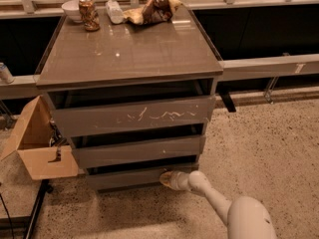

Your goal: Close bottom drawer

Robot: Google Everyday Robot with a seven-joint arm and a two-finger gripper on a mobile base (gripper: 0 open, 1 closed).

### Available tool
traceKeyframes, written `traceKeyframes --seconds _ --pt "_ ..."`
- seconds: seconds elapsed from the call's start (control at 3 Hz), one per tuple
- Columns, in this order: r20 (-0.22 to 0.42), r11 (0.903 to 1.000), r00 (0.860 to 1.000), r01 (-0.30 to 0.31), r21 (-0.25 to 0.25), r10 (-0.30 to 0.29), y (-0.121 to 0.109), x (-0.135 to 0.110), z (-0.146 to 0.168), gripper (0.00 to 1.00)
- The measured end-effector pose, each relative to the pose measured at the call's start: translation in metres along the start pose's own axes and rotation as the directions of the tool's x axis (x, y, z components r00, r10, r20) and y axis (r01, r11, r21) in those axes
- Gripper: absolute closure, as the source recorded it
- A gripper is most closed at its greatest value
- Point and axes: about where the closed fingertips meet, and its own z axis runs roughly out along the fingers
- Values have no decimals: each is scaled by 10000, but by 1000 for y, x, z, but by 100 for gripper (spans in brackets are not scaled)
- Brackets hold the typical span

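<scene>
Bottom drawer point(127, 177) runs left-right just ahead of our gripper point(168, 179), at its right end; grip state we cannot tell.

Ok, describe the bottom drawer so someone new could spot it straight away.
Start at the grey-brown cabinet with three stacked drawer fronts. The bottom drawer is the lowest and slimmest front, just above the floor, with the tool at its right end. Unlike the scratched top front above, it is plain and unmarked.
</scene>
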Motion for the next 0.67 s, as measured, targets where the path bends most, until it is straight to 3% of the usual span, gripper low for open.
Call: traceKeyframes --seconds 0.67 --pt "6 9993 10000 -10 -363 10 6 -1 -2 100"
